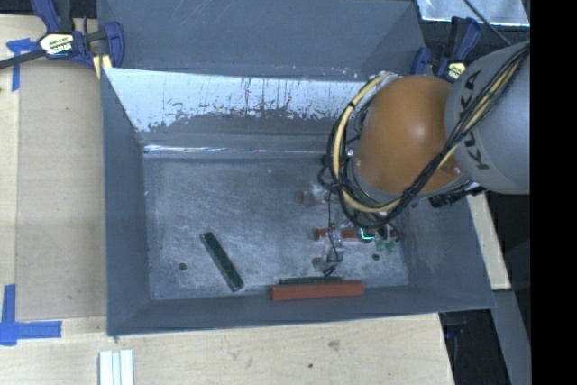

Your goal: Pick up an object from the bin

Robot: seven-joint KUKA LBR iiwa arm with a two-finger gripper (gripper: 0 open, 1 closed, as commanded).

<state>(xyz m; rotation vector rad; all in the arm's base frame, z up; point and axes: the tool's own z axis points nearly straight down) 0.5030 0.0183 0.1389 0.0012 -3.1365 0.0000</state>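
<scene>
My gripper [332, 252] reaches down to the bin floor at the front right, below the arm's orange cover. Just in front of it, a flat reddish-brown bar [317, 289] lies lengthwise along the bin's front wall. The gripper's tip stands right behind the bar's middle, and whether it touches the bar I cannot tell. A thin dark green stick [222, 261] lies slanted on the floor at the front left, well away from the gripper.
The arm with its orange cover and cables comes in over the bin's right side and hides that part of the floor. A small dark speck [183, 266] sits left of the green stick. The bin's sloped walls rise on all sides.
</scene>
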